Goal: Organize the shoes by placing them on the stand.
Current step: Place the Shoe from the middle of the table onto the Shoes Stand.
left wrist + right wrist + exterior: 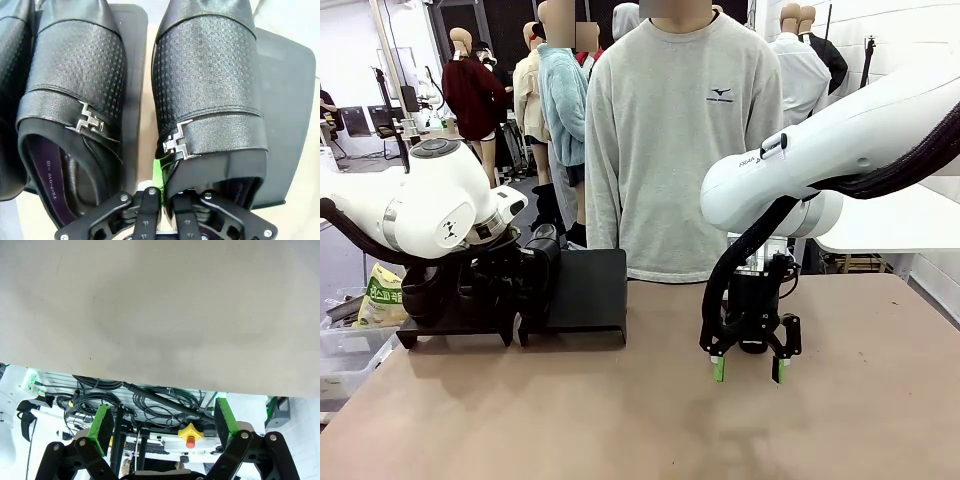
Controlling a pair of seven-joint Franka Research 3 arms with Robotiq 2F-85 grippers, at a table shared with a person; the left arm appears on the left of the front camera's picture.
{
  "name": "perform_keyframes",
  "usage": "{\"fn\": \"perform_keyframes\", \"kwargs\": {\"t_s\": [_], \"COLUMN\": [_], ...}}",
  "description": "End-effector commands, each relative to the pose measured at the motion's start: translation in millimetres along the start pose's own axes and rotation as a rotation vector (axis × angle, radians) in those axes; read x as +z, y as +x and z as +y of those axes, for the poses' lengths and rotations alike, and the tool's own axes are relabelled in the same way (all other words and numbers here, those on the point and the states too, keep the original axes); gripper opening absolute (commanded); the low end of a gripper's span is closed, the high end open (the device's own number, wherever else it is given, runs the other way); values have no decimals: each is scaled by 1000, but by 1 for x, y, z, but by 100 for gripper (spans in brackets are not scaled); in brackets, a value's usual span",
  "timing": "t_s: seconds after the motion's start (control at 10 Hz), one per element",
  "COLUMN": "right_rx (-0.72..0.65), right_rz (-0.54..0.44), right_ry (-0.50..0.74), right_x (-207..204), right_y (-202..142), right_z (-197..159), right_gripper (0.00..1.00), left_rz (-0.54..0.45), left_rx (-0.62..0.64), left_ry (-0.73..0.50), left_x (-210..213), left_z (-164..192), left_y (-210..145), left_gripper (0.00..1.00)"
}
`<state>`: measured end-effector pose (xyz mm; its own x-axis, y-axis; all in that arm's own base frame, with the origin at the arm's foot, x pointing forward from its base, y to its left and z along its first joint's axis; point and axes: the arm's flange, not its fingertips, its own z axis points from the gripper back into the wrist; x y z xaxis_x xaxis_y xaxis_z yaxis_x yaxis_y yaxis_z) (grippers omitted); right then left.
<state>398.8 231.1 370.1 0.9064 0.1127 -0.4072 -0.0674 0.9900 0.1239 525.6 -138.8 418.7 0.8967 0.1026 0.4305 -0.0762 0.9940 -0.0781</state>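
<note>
on the stand (pixel 290 100) three shoes (pixel 75 100) show; left hand (pixel 162 165) clamps one; right hand (pixel 750 370) gapes empty

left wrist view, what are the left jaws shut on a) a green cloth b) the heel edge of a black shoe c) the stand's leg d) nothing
b, the left gripper pinches the back rim of the right-hand shoe, which sits over the black stand.

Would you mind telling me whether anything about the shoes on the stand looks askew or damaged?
Nothing stands out: the held shoe and its neighbour sit parallel on the stand, leather intact.
</note>
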Motion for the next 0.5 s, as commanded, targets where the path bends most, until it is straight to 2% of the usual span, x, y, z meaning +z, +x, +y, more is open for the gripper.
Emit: {"fn": "perform_keyframes", "kwargs": {"t_s": [0.0,0.1,0.4], "right_rx": [4,4,4], "right_rz": [-7,-7,-7], "right_ry": [-10,-10,-10], "right_x": [0,0,0], "right_y": [0,0,0], "right_z": [0,0,0], "right_gripper": [100,100,100], "left_rz": [9,19,24], "left_rx": [22,24,16], "left_ry": [-4,-6,-13], "left_x": [3,3,6], "left_z": [-9,-9,-9], "left_y": [6,6,4], "left_gripper": [0,10,70]}}
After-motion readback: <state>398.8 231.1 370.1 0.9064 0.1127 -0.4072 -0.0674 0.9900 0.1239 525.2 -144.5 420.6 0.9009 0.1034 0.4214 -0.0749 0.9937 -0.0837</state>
